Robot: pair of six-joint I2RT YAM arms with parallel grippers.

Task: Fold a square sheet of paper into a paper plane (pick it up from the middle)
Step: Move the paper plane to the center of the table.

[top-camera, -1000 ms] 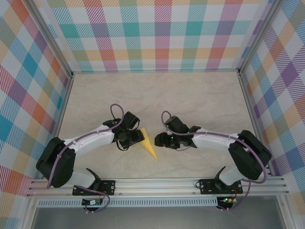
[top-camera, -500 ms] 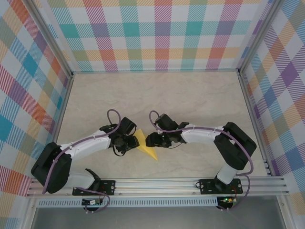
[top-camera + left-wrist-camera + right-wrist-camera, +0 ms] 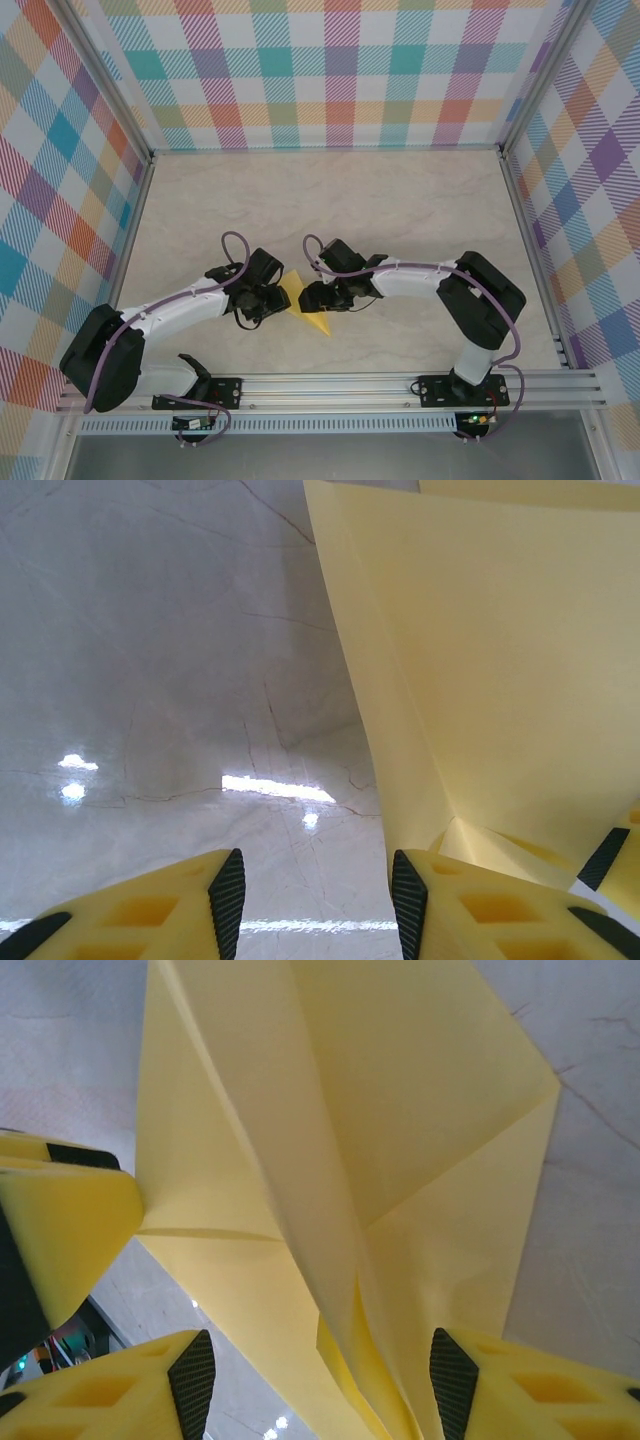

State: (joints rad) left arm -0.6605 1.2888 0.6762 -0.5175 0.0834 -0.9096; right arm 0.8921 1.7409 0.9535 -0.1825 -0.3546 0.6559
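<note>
Pale-yellow paper, already narrowed into the paper plane [image 3: 316, 320], was seen from above on the front half of the table [image 3: 400, 200]. It lay between the left gripper [image 3: 270, 300] and the right gripper [image 3: 310, 297], both of which were set close against it.

From the left wrist, the jaws were found partly apart, with bare table between them. The paper plane [image 3: 480, 660] rose beside and over the right-hand finger [image 3: 480, 910], and no grip on it could be made out.

From the right wrist, the jaws were held wide, and the layered keel of the paper plane [image 3: 380, 1110] ran down between them unclamped. One finger [image 3: 60, 1220] of the left gripper was touching its edge.

Diagonal folds and a lengthwise crease were judged done. Spreading and pressing the wings was judged to remain.
</note>
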